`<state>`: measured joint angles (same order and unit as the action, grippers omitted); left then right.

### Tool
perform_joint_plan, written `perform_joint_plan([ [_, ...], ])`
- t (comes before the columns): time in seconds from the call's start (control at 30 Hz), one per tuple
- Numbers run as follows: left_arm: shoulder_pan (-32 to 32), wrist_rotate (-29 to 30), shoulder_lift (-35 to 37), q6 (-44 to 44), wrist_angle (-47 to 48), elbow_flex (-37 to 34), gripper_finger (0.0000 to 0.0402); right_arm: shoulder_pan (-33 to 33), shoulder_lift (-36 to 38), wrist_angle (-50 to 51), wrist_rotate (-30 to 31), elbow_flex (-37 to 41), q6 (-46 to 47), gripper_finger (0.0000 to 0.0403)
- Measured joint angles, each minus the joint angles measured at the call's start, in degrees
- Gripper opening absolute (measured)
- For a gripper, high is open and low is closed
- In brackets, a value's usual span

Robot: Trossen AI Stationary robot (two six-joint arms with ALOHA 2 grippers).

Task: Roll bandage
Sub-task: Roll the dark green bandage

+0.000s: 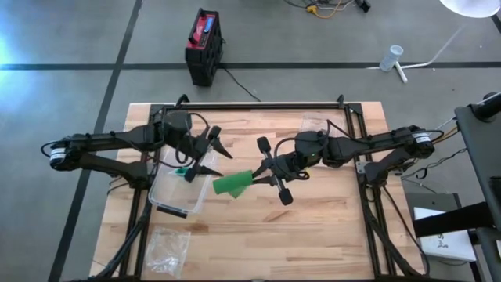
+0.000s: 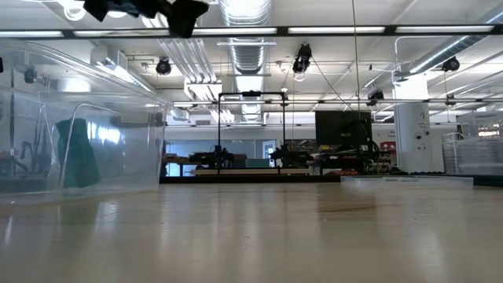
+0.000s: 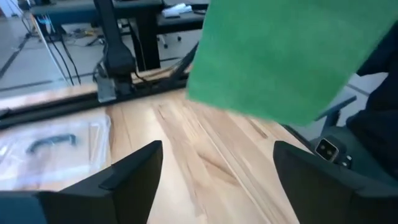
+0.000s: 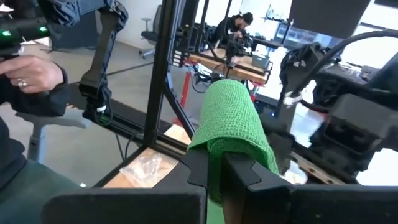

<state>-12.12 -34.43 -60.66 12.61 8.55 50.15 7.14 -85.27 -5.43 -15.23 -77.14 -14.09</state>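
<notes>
The green fabric bandage strip [image 1: 232,185] is held at frame centre in the high view, pinched by the pressed-together fingers of the right gripper [image 1: 255,179]. Its long axis runs leftward toward the left gripper [image 1: 213,162], whose fingers are spread just beside its free end. The clear plastic container [image 1: 178,194] lies below-left; open tabletop is left below.

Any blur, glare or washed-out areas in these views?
Left wrist view: the green elastic bandage is soft and out of focus. Right wrist view: bright windows wash out the background. Low view: ceiling lights reflect off the pale wooden table.
</notes>
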Motion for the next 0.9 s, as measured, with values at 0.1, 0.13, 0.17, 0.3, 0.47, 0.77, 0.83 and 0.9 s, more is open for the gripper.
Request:
perform_joint_plan([
  [0.1,0.0,1.2,2.8,-1.3,-0.9,-4.1,0.0299,0.0,0.2,1.0,1.0,0.0,0.0,0.0008],
  [0.13,0.0,2.9,4.0,-2.4,-1.8,-6.0,0.0297,0.0,0.3,1.4,2.1,0.0,-0.1,0.0008],
  [0.17,0.0,4.4,5.2,-3.7,-2.8,-8.2,0.0294,0.0,0.5,1.8,3.5,0.0,-0.6,0.0008],
  [0.3,0.2,5.9,9.9,-11.5,-19.4,-18.2,0.0281,0.0,1.2,3.7,8.8,0.0,-1.9,0.0008],
  [0.47,1.3,9.0,10.9,-17.7,-45.3,-30.6,0.0268,0.0,1.0,3.7,17.7,0.3,-3.8,0.0008],
  [0.77,1.2,20.0,4.4,-16.3,-58.2,-34.9,0.0263,-1.5,-0.3,3.2,22.3,0.5,-3.2,0.0008],
  [0.83,1.2,20.4,2.5,-15.1,-57.7,-34.1,0.0267,-1.6,-0.4,3.0,22.2,0.5,-3.3,0.0008],
  [0.9,0.9,20.4,0.5,-14.4,-57.8,-32.5,0.0273,-1.6,-0.7,3.0,22.3,0.5,-3.0,0.0008],
])
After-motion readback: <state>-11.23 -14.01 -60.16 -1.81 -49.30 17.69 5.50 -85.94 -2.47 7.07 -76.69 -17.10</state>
